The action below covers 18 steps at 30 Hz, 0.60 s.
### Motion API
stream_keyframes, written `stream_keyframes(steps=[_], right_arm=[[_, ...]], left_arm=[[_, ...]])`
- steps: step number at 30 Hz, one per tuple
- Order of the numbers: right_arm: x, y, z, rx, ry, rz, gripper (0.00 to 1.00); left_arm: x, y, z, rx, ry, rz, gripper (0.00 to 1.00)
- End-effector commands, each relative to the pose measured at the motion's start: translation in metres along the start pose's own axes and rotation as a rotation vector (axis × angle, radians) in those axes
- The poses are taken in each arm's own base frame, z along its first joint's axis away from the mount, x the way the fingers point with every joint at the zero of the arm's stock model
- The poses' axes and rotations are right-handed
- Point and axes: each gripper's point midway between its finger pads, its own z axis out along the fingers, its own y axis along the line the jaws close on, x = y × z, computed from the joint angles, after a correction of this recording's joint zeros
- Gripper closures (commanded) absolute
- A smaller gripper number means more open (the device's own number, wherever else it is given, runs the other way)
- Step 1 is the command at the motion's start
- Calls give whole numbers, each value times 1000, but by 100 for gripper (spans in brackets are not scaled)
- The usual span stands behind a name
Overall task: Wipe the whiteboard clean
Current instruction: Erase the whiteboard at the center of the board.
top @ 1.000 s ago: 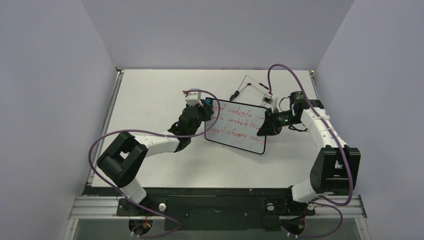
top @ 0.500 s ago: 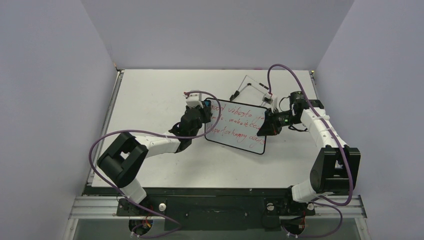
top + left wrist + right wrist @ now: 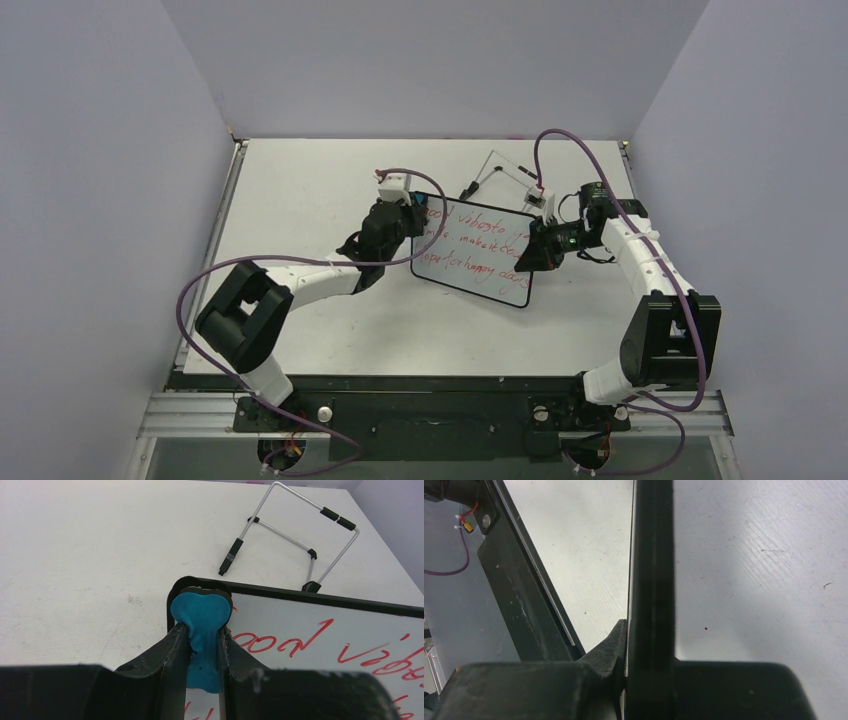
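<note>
Looking at the whiteboard (image 3: 475, 252), which is held up over the tabletop (image 3: 300, 190) just right of centre in the top view, you have nearly the whole job ahead: three red handwritten lines cover it and no wiped patch shows. Your left claw (image 3: 404, 212) is clenched on the blue eraser (image 3: 201, 611), poised at the board's upper left corner beside the first word. Your right claw (image 3: 537, 250) grips the board's right edge. The wire stand (image 3: 505, 168) lies above it. No container is in view.

Easel stand (image 3: 284, 536) behind whiteboard (image 3: 305, 614)
</note>
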Motion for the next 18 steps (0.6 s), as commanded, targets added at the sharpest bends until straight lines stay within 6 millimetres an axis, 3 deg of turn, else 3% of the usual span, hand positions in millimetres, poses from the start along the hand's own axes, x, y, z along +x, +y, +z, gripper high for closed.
stream_keyframes(steps=[1,5,10,13,18], right_arm=[[-10,5,3,-22,-7,-116,100],[-10,5,3,-21,-6,-118,100],[-9,6,3,-23,-6,-117,100],[-9,5,3,-22,-5,-118,100],[-9,4,3,-18,-4,-117,100]], left_arm=[[0,-30,-2,132,20,41,100],[34,-6,-11,52,92,45,100],[34,38,-11,-110,85,11,100],[15,42,-4,-111,53,1,100],[-11,8,4,41,9,17,100]])
